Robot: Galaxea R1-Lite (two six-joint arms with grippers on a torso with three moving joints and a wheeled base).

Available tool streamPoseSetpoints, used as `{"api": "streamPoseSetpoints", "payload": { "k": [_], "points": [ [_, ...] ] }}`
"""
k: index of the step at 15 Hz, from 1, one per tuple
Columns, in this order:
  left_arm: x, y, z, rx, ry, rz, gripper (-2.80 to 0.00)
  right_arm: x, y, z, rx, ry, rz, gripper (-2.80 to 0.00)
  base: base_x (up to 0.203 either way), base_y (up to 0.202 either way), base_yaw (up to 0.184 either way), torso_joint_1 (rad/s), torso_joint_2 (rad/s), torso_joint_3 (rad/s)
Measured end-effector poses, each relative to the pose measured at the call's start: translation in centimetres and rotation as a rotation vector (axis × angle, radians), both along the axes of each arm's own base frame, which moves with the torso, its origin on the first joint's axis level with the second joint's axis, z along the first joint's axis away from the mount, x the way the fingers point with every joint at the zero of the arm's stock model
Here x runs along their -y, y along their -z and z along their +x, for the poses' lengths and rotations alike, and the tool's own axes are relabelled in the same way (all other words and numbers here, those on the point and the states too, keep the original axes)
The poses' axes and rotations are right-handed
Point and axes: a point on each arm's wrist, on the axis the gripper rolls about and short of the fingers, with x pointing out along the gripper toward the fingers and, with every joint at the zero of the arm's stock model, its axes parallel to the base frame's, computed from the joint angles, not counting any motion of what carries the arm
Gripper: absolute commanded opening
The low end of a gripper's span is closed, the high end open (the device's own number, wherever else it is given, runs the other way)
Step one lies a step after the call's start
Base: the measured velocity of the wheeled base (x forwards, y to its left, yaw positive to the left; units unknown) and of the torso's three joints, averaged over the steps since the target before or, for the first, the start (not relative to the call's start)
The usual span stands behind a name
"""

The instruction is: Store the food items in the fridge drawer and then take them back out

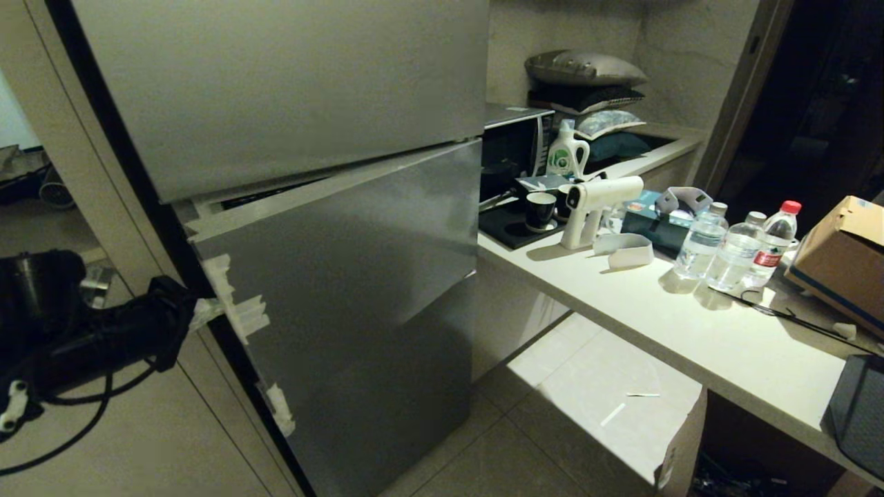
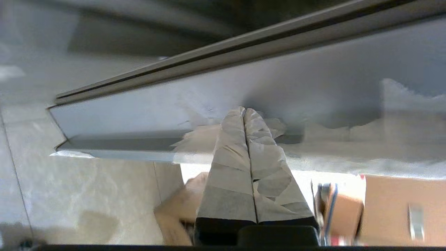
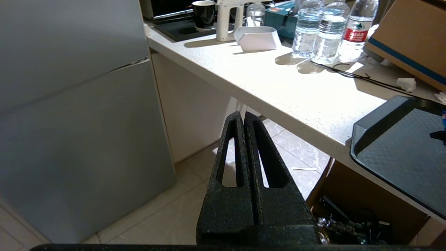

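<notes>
The food items are out of view, and the fridge drawer is hidden behind the grey steel fridge's lower door [image 1: 345,290]. That door stands slightly ajar along its top edge. My left gripper [image 1: 210,309] is at the door's left edge, level with the white tape patches [image 1: 238,310] stuck there. In the left wrist view its tape-wrapped fingers [image 2: 230,150] are pressed together with nothing between them. The left gripper [image 2: 244,109] has its tips against the taped door edge [image 2: 313,104]. My right gripper [image 3: 243,115] is shut and empty, hanging over the floor tiles beside the counter.
The white counter [image 1: 690,331] to the right of the fridge holds water bottles [image 1: 701,241], a white spray gun [image 1: 594,200], a cardboard box [image 1: 842,255] and a dark tray [image 3: 400,153]. A microwave [image 1: 514,145] stands beside the fridge. Another box [image 1: 608,407] sits on the floor.
</notes>
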Motion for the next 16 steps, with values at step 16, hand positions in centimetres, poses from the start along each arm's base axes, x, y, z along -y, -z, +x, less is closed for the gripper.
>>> {"api": "streamPoseSetpoints", "payload": {
  "k": [16],
  "points": [
    [5.1,-3.0,-18.5,0.188,0.296,0.289,-2.8,0.0,0.0,0.0,0.0,0.0,0.0,-2.8,0.0,0.0,0.0,0.0,0.0,0.0]
  ]
}}
